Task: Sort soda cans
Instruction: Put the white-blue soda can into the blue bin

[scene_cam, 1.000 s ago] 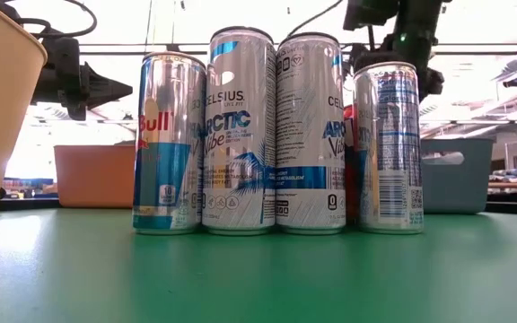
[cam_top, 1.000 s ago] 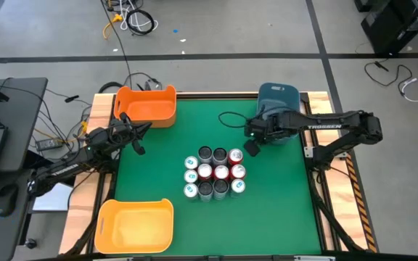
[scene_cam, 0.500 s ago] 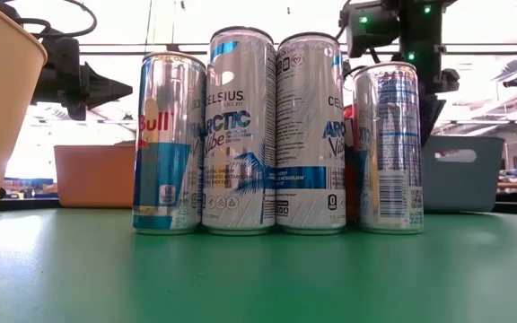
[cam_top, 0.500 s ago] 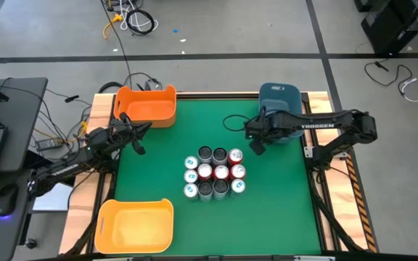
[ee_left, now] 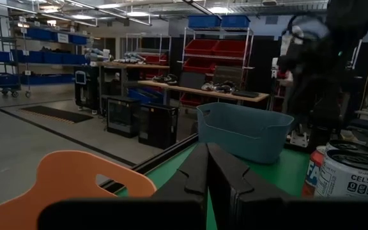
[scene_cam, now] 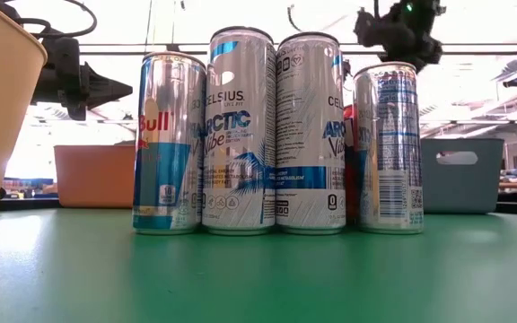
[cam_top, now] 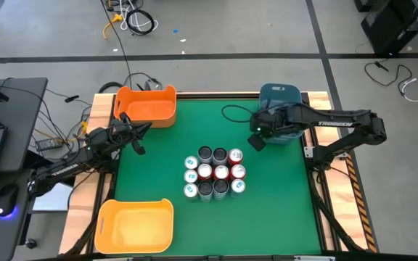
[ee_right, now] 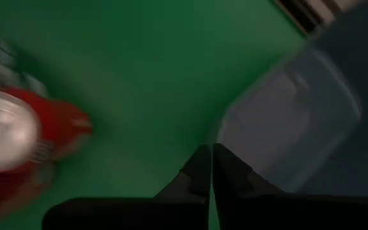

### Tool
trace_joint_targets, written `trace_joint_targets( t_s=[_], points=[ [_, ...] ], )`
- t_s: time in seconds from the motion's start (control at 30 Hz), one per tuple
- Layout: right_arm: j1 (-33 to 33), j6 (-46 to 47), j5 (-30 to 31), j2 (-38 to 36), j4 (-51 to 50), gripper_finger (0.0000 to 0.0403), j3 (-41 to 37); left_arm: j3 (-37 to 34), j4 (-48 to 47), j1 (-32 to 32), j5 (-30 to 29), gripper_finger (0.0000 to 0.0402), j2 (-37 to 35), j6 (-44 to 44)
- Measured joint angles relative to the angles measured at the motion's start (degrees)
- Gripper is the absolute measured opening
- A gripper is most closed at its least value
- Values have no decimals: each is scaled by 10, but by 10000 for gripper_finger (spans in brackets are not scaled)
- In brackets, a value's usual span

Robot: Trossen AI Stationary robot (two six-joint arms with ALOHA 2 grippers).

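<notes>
High view: twelve soda cans [cam_top: 213,173] stand packed upright at table centre; the right gripper [cam_top: 255,142], closed and empty, hovers at their two o'clock. The left gripper [cam_top: 139,147], also closed and empty, waits at ten o'clock. The cans look rigid, smooth and slippery, best gripped across the body of an outer can.

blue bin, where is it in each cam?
High view: blue bin at the table's far right corner, partly under the right arm.
Low view: behind the cans, right side.
Left wrist view: centre, beyond the green mat.
Right wrist view: fills the right side.
Shared landmark: the red can nearest the bin.
</notes>
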Motion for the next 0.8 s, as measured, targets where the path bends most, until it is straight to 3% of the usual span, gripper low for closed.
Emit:
trace_joint_targets(
  t_s=[0.27,0.43,0.63,0.8],
  points=[
    [40,-99,-134,21,214,81,22,0,0,0,0,11,0,0],
    [77,-145,-133,33,297,166,22,0,0,0,0,11,0,0],
    [95,-149,-111,62,328,276,22,0,1,0,-2,11,0,0],
    [98,-160,-106,103,344,340,22,0,2,0,-4,11,0,0]
  ],
)
